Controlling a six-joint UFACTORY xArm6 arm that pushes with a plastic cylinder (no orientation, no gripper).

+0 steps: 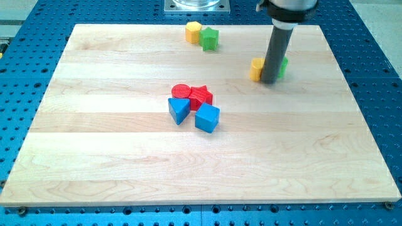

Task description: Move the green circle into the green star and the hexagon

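My tip [270, 82] is the lower end of a straight dark rod, a plain tool with no jaws, so it holds nothing and has no opening to speak of. It stands on the table [113, 157] at the view's upper right, wedged between two small blocks. On its left side, touching or nearly touching it, sits a yellow block [256, 68], whose shape I cannot make out because the rod covers part of it. On its right side only a sliver of the green circle [284, 66] shows; the rod hides most of it, so its round shape cannot really be read here, and I cannot tell whether the tip is pressing on it.

The rod rises almost straight up from the tip to a wider dark collar at the view's top edge, where the arm leaves the view.

Well apart, toward the view's top centre, the yellow hexagon [193, 31] and the green star [210, 39] sit touching each other, hexagon on the left.

Near the table's middle lies a tight cluster: a red circle [181, 91], a red star [201, 96], a blue triangle-like block [179, 110] and a blue cube [207, 117].
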